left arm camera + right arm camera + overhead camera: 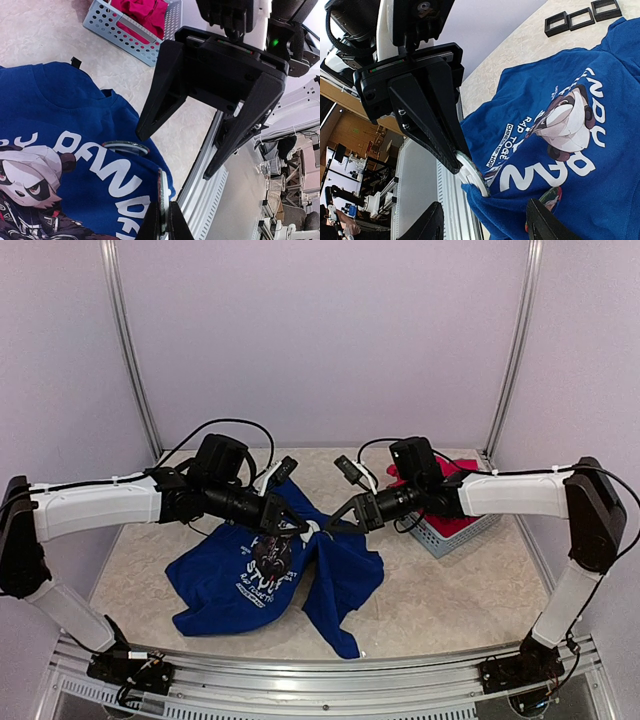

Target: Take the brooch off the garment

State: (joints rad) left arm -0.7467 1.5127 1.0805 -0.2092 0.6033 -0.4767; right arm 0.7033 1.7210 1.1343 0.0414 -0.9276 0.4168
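Brooch (472, 175) sits edge-on, pinched in the left gripper (162, 216); right gripper (489, 222), wide open and empty, faces it over the shirt (560, 65).

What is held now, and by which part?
The left hand pinches the round brooch by its rim, on the blue T-shirt. The right hand is open and holds nothing.

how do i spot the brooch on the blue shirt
Find the blue T-shirt mid-table. At its raised fold between both arms, the left fingers pinch the brooch: a small pale round disc, unlike the flat white print around it.
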